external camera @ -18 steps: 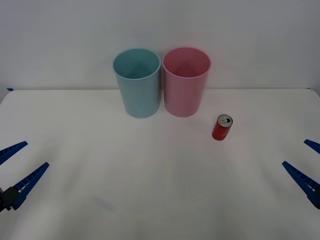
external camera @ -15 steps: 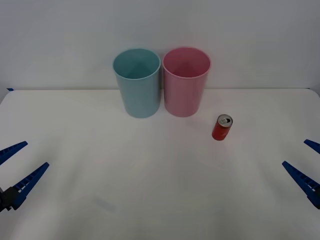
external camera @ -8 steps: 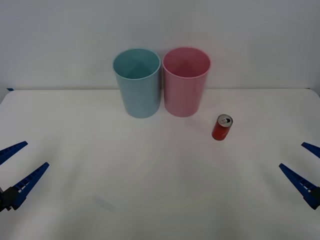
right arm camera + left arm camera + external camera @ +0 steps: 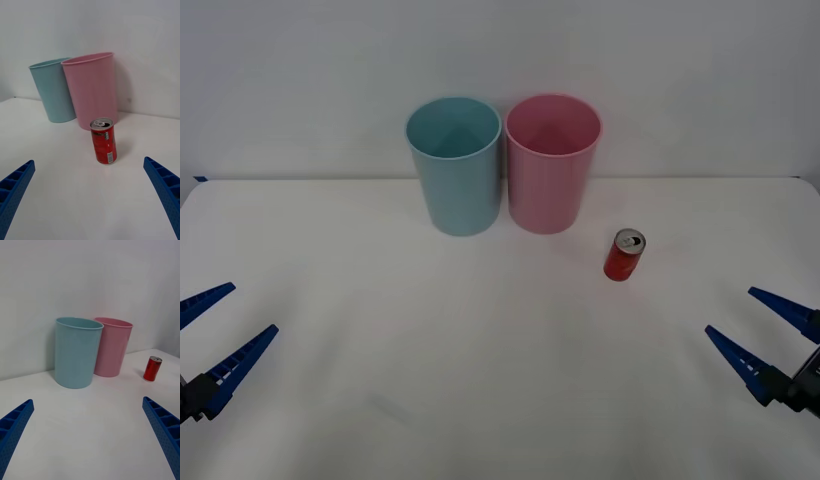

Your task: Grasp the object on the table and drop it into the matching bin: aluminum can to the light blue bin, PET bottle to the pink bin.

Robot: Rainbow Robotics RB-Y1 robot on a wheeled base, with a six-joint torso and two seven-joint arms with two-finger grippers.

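1. Red drink can (image 4: 624,254) stands upright on the white surface (image 4: 480,350), just right of the pink bin (image 4: 551,165).
2. Right end effector (image 4: 760,335) is spread wide and lined up on the can, so it looks ready to approach.
3. Left end effector (image 4: 215,330) is released too, parked far left; light blue bin (image 4: 455,165) is the target.

Bare tabletop (image 4: 480,380) between the right tool (image 4: 757,330) with fingers spread and the upright can (image 4: 624,254) ahead of it, pink bin (image 4: 552,163) just behind the can, light blue bin (image 4: 455,165) touching its far side, left tool (image 4: 210,330) spread, well apart.
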